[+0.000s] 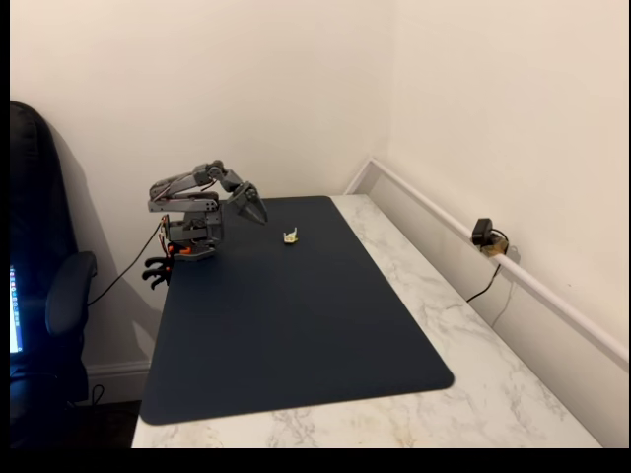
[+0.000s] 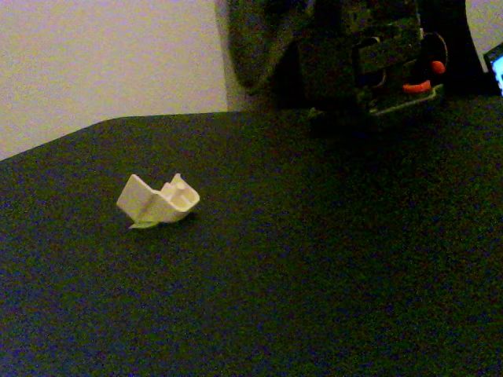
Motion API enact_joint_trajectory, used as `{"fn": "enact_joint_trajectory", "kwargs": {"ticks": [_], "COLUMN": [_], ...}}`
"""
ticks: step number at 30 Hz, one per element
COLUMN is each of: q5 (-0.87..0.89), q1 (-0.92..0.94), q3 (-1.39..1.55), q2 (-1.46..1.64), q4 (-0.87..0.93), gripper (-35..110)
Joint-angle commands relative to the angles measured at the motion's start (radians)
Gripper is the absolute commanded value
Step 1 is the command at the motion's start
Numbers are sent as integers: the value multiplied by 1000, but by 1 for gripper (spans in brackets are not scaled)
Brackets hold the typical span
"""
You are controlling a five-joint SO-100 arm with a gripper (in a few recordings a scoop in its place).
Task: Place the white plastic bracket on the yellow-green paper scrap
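Observation:
The white plastic bracket (image 1: 291, 236) sits on the dark mat (image 1: 296, 335) near its far edge, tilted on its folded sides. Close up, the bracket (image 2: 158, 199) rests over the yellow-green paper scrap (image 2: 143, 225), of which a thin sliver peeks out at its lower left edge. The grey arm is folded back at the mat's far left corner. My gripper (image 1: 258, 214) hangs a short way left of the bracket, apart from it, its jaws together in a point and holding nothing. The arm's base (image 2: 389, 71) looms dark behind the bracket.
The mat lies on a marble table (image 1: 473, 335) in a corner between two walls. A small camera (image 1: 484, 235) with a cable sits at the table's right edge by a white rail. A dark office chair (image 1: 44, 286) stands left of the table.

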Motion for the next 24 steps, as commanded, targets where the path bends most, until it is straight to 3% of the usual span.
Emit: {"fn": "enact_joint_trajectory", "kwargs": {"ticks": [1,24], "q5": [14,32], "q1": [-38,-14], "q3": [31,130], "q2": [60,123], "q4": [60,46], "gripper": [0,0]}}
